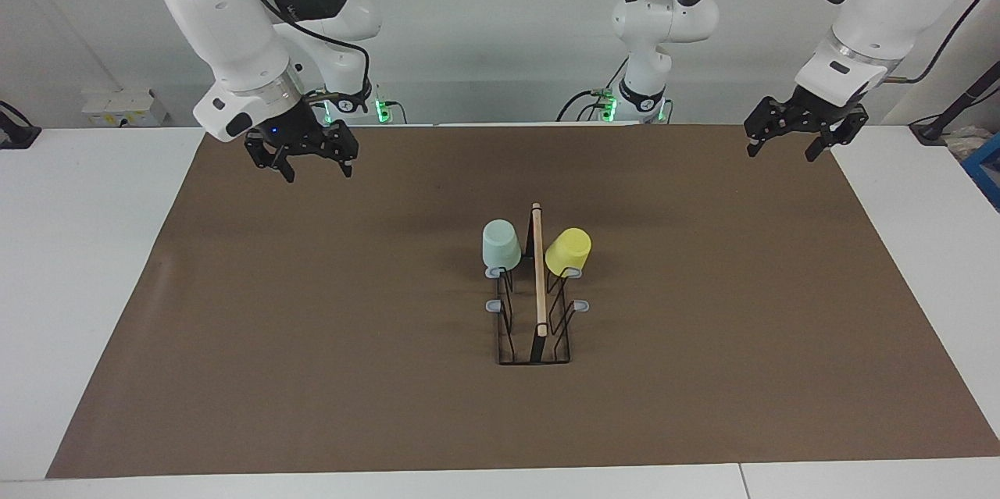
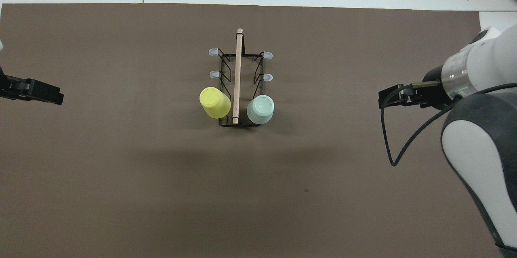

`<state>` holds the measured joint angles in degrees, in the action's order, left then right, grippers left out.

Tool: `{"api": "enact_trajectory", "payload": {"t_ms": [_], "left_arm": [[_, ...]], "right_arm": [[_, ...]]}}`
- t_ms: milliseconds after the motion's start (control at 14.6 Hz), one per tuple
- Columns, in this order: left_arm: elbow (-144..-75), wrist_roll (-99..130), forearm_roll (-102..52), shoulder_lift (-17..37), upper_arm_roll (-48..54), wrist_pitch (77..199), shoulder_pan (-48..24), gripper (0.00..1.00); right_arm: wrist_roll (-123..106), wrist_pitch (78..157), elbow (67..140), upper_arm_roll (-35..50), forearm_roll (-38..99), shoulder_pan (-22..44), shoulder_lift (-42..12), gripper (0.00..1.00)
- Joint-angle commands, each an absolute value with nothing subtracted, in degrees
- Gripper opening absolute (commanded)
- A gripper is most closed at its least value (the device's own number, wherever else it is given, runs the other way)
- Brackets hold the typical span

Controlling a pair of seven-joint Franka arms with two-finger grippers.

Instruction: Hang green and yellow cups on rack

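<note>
From the facing view, mid-frame, I see the green cup (image 1: 501, 244) and yellow cup (image 1: 569, 251) upside down on the rack (image 1: 537, 304), either side of its wooden bar; the right gripper (image 1: 310, 163) at upper left and left gripper (image 1: 789, 144) at upper right hang open, well apart from both. In the overhead view, the yellow cup (image 2: 215, 102) and green cup (image 2: 260, 109) sit at centre on the rack (image 2: 238, 84), left gripper (image 2: 32, 92) and right gripper (image 2: 398, 97) at the frame's edges. I judge them light, smooth and slippery, best pinched across the tapered wall.

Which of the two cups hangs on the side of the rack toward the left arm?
The yellow cup; the green cup hangs across the rack's wooden bar.
</note>
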<state>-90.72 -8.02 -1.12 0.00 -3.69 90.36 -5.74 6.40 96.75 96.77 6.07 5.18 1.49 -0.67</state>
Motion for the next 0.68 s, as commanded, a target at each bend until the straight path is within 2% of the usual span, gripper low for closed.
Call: {"api": "enact_trajectory", "payload": {"t_ms": [0,615], "left_arm": [[-92.55,-7.47,-0.79,-1.67,-4.13,90.53,-6.42,1.00],[-92.46,-7.38,-0.79,-1.67,-4.04,90.88,-6.50,1.00]], "right_arm": [[6.06,94.06,95.28,5.89,4.57,0.80,-0.26,1.00],[8.00,94.31,95.62,6.24,-1.41,0.26,-0.18,1.00]]}}
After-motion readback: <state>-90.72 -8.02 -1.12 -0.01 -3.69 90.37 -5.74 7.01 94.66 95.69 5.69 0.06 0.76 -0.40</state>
